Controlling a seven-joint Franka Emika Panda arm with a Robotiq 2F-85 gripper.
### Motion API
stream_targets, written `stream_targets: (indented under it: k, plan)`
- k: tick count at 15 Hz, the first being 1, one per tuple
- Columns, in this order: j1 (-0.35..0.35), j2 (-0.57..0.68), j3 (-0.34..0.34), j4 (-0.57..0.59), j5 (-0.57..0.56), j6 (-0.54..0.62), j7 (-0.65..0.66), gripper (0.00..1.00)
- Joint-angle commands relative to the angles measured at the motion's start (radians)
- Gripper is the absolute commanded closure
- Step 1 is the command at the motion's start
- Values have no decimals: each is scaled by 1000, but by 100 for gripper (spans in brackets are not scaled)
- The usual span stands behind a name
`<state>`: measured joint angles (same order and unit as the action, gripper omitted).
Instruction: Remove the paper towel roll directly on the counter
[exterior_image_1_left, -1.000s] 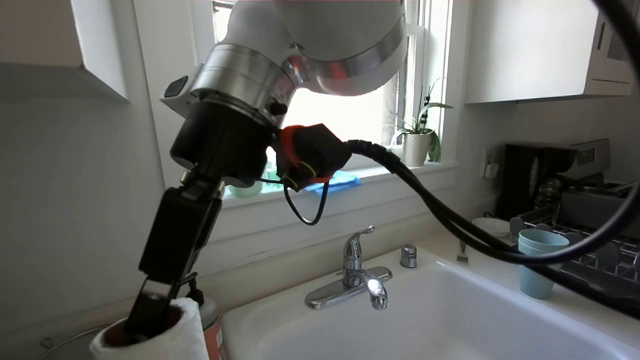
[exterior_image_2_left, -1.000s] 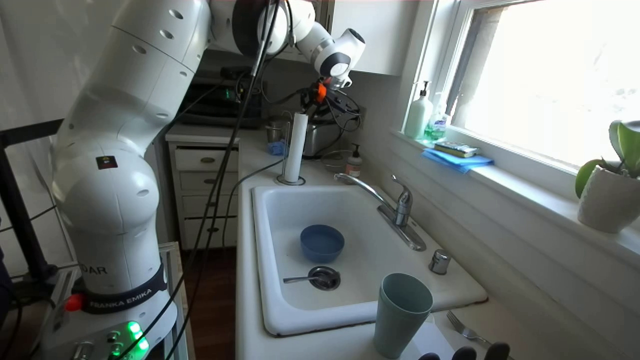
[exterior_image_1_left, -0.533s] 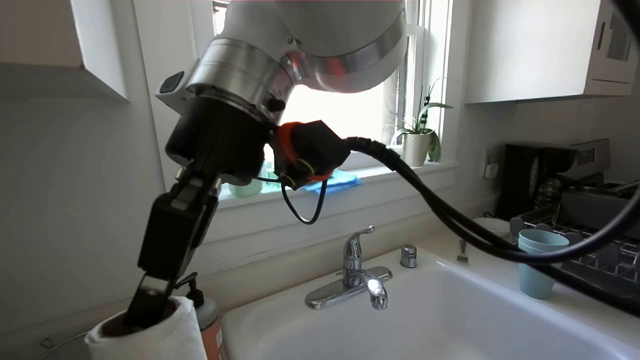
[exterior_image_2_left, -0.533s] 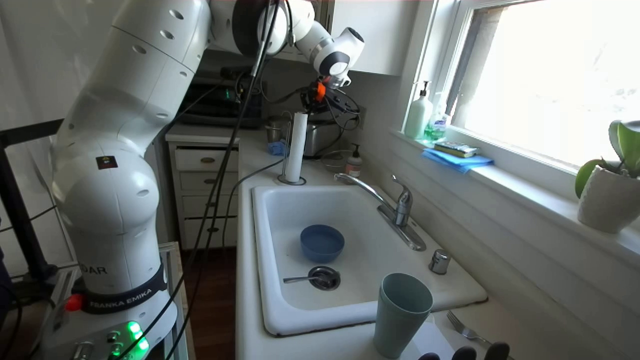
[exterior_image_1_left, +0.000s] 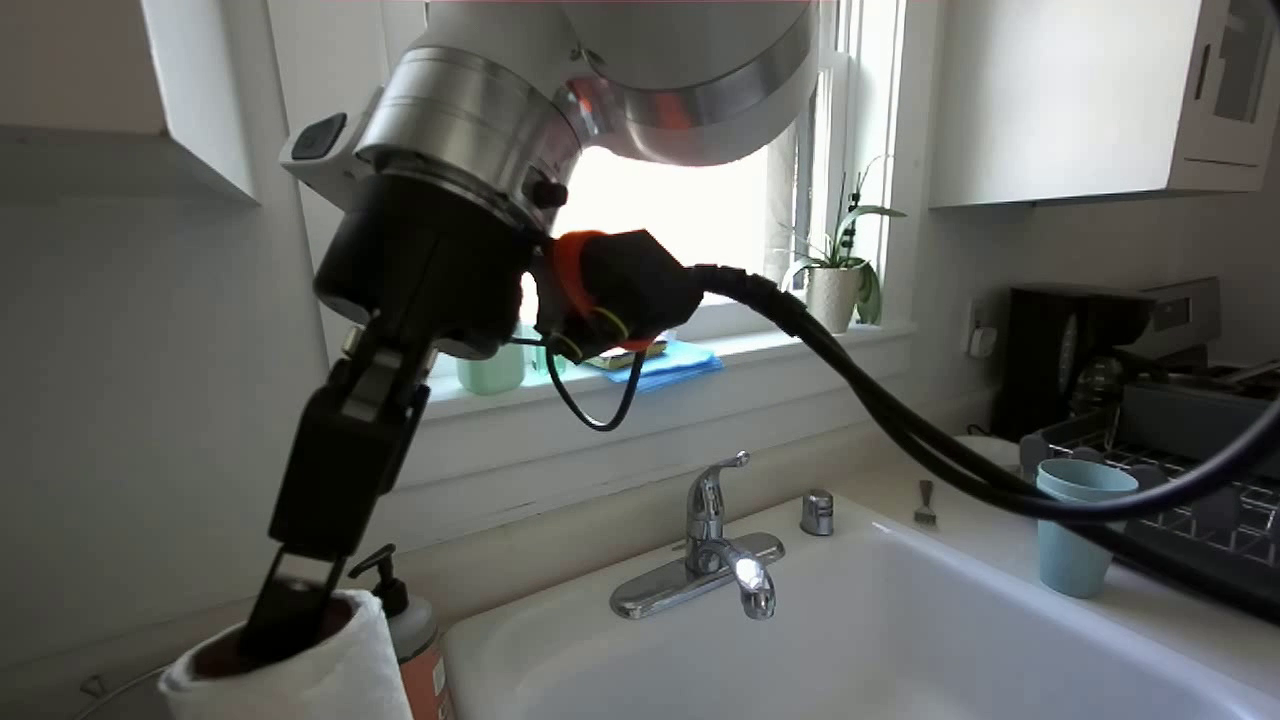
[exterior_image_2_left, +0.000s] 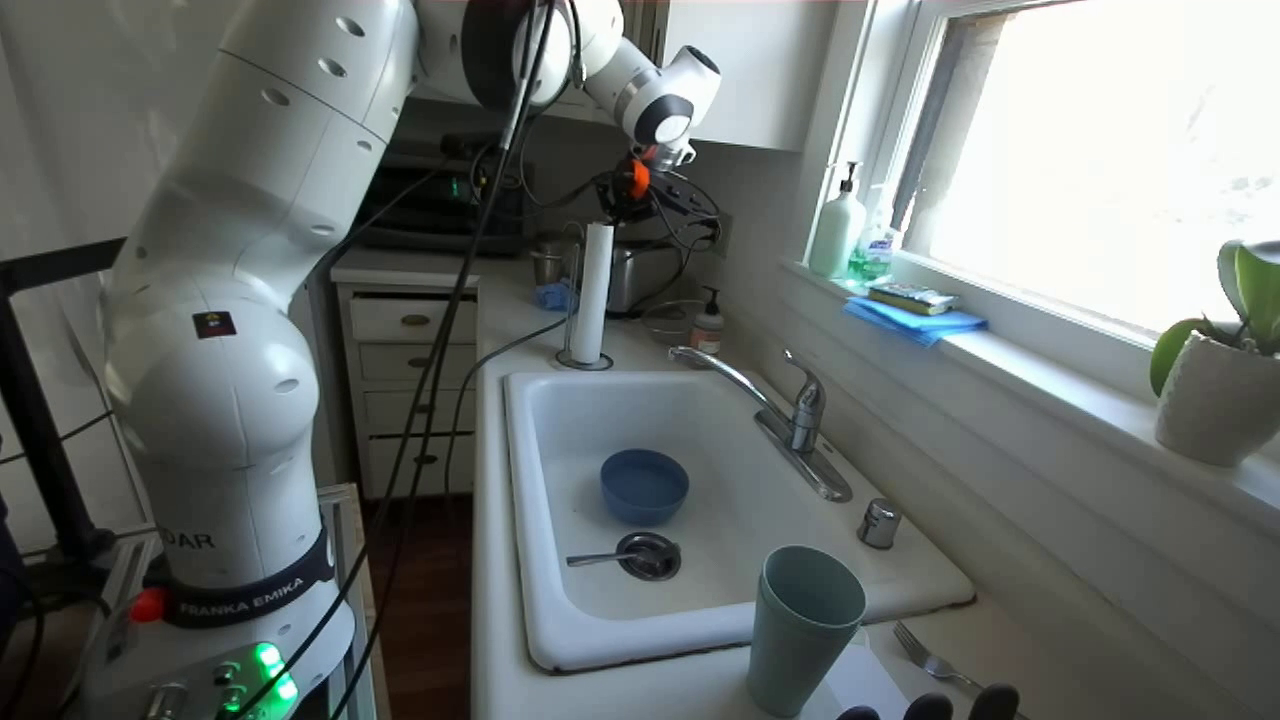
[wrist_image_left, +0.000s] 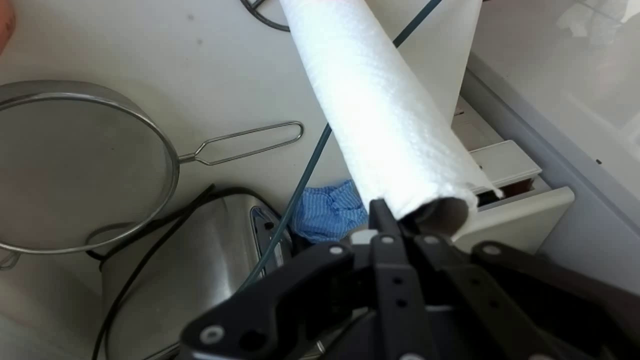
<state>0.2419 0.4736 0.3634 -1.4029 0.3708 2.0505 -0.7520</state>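
The white paper towel roll (exterior_image_2_left: 594, 290) stands nearly upright on the pale counter (exterior_image_2_left: 645, 350), at a dark wire holder base (exterior_image_2_left: 567, 362) beyond the sink. Its top and dark core also show in an exterior view (exterior_image_1_left: 310, 690), and it runs up out of the wrist view (wrist_image_left: 370, 95). My gripper (wrist_image_left: 393, 214) is shut on the roll's top rim. One finger lies outside the paper and the other goes into the hollow core. In an exterior view the gripper (exterior_image_1_left: 290, 625) comes down at a slant to the rim. The inner fingertip is hidden in the core.
A soap bottle (exterior_image_2_left: 707, 325) and the faucet (exterior_image_2_left: 735, 380) stand near the roll. In the wrist view, a strainer (wrist_image_left: 173, 165), a metal toaster (wrist_image_left: 195, 270), a blue cloth (wrist_image_left: 327, 215) and a cable (wrist_image_left: 305, 175) lie close by. A wall cabinet (exterior_image_1_left: 90, 90) hangs above.
My gripper and the roll's top have shifted slightly left in an exterior view. The roll stands a little straighter and the arm's wrist is slightly higher. The gripper has closed on the rim.
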Motion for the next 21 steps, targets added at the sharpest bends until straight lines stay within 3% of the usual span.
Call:
stream_targets:
  k: [1, 7, 21]
  plan:
    - [2, -43, 6, -31, -30, 9, -62, 100]
    - [-10, -86, 13, -65, -7, 28, -174, 100]
    - [-12, -281, -4, -193, -5, 36, -177, 100]
